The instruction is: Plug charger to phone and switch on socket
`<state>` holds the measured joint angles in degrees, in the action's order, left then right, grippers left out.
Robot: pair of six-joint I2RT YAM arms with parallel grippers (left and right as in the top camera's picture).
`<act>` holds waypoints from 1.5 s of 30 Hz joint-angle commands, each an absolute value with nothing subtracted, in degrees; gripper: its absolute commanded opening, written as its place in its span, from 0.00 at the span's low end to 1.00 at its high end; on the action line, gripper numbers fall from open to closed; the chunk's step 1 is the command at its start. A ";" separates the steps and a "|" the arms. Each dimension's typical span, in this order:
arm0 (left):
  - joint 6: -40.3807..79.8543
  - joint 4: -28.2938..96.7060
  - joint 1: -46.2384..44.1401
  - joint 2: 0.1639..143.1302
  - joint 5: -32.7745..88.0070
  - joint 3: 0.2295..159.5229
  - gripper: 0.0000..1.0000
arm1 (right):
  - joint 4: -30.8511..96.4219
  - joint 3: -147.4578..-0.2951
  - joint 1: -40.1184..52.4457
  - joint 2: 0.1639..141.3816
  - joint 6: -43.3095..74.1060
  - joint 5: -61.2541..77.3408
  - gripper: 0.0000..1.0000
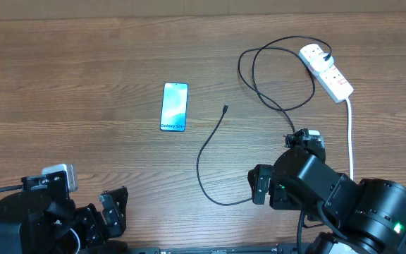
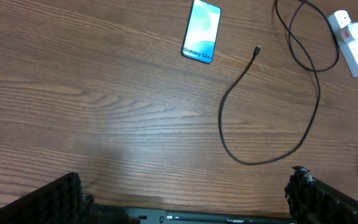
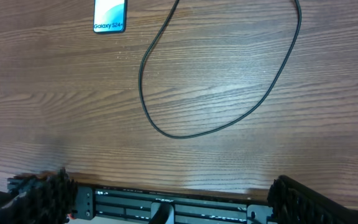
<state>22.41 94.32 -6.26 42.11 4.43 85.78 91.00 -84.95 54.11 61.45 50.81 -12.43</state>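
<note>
The phone (image 1: 175, 106) lies flat, screen up, at mid-table; it also shows in the left wrist view (image 2: 202, 30) and the right wrist view (image 3: 109, 15). The black charger cable (image 1: 210, 152) loops across the table, its connector tip (image 1: 225, 109) just right of the phone and its plug end at the socket (image 1: 328, 71), the white power strip at the far right. My left gripper (image 2: 185, 196) is open and empty near the front edge, left. My right gripper (image 3: 166, 199) is open and empty near the front edge, right.
The strip's thick white lead (image 1: 349, 137) runs down the right side toward my right arm. A metal rail (image 3: 166, 202) runs along the table's front edge. Bare wooden tabletop (image 1: 83, 85) lies left of the phone.
</note>
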 commanded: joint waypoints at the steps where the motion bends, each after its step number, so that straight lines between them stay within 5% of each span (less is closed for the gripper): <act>1: 23.35 94.28 -6.02 41.74 3.86 85.49 1.00 | 91.39 -84.71 54.41 61.30 50.78 -12.34 1.00; 17: 23.35 94.26 -6.02 41.74 3.88 85.49 1.00 | 84.25 -84.01 53.93 57.41 46.46 -20.32 1.00; 30: 23.35 94.26 -6.02 41.74 3.88 85.49 1.00 | 39.70 -53.45 23.99 38.48 9.78 4.80 1.00; 37: 23.35 94.26 -6.02 41.74 3.88 85.49 1.00 | 24.77 -35.48 11.35 25.21 6.76 11.88 1.00; 45: 23.35 94.28 -6.02 41.74 3.86 85.49 0.99 | 5.78 -16.64 7.42 13.37 4.21 15.75 1.00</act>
